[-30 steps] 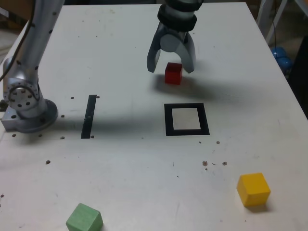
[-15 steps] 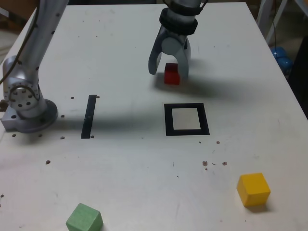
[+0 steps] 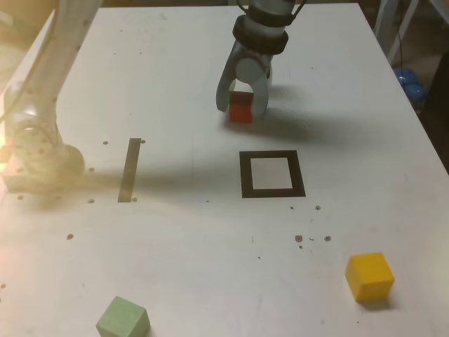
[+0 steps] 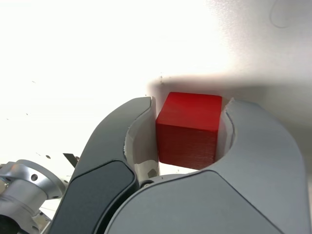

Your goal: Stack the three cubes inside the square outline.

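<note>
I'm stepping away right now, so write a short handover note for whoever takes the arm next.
Gripper: fingers closed around the red cube, which sits on the table just beyond the square outline.
Yellow cube: near edge, the exterior view's right.
Green cube: near edge, the exterior view's left.
Done: red cube grasped. Outline holds nothing.
Left: carry red into the outline, then stack the other two on it.
</note>
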Motion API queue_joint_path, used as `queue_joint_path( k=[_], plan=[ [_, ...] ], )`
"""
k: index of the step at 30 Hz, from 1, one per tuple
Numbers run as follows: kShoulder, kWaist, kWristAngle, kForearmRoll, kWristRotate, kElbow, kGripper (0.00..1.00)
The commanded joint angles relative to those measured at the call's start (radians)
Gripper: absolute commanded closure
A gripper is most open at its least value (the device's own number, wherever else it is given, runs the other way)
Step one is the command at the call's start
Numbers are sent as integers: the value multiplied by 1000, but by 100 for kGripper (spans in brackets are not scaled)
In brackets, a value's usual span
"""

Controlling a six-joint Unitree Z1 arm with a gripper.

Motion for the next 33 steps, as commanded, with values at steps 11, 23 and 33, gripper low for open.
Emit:
queue_joint_path(
  k=[11, 23, 33],
  plan=[
    [-64, -78, -76, -13, -74, 28, 64],
    [-110, -264, -90, -6, -379, 54, 64],
    [-80, -379, -126, -11, -499, 21, 64]
  ],
)
